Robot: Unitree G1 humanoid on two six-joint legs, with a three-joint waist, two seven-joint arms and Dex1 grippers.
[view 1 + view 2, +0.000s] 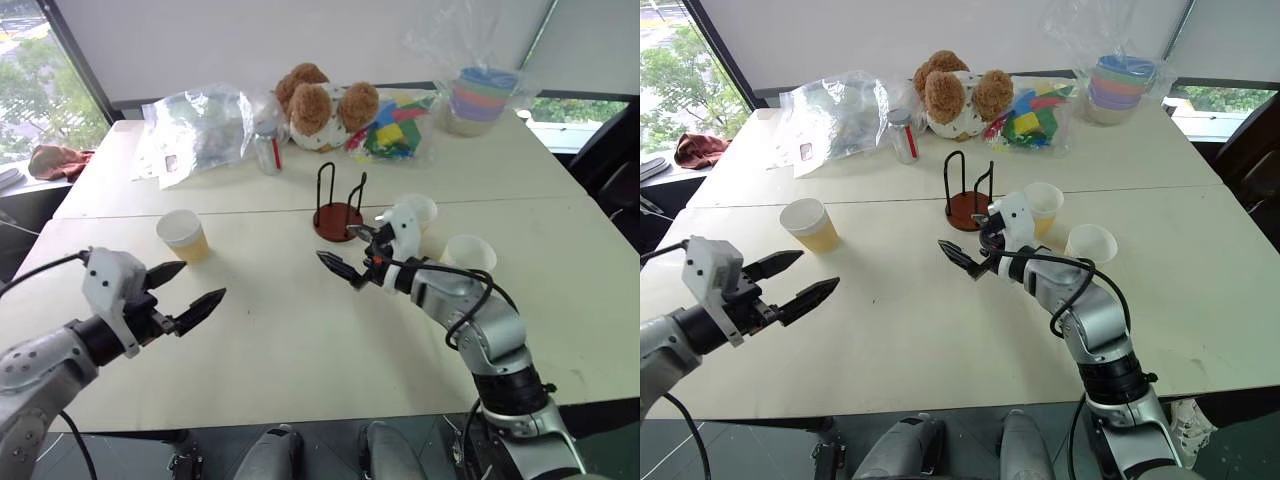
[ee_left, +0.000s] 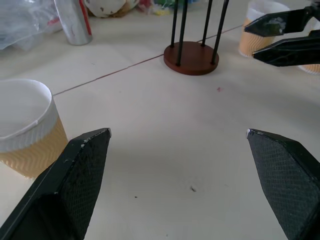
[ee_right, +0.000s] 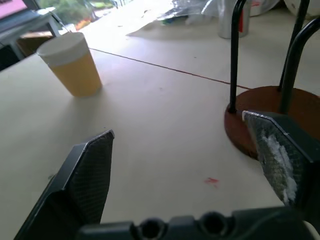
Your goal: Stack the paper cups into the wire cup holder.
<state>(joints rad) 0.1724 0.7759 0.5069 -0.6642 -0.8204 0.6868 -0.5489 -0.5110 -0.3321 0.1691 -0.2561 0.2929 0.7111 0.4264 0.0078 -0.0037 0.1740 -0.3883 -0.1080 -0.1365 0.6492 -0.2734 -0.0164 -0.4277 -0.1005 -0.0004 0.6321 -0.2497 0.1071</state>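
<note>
Both pincers hover spread wide and empty above the desk (image 1: 300,350): the left pincer (image 1: 185,293) near one paper cup (image 1: 183,236), the right pincer (image 1: 350,250) just before the wire cup holder (image 1: 338,205), two cups (image 1: 1043,204) (image 1: 1090,245) beyond it.

The left gripper (image 1: 185,287) hangs above the near left part of the worktop (image 1: 300,350), its two black fingers (image 1: 208,305) spread wide with nothing between them, pointing roughly level toward the middle. The right arm reaches farther forward, elbow bent, and the right gripper (image 1: 352,252) points inward to the left, fingers likewise wide apart and empty.
</note>
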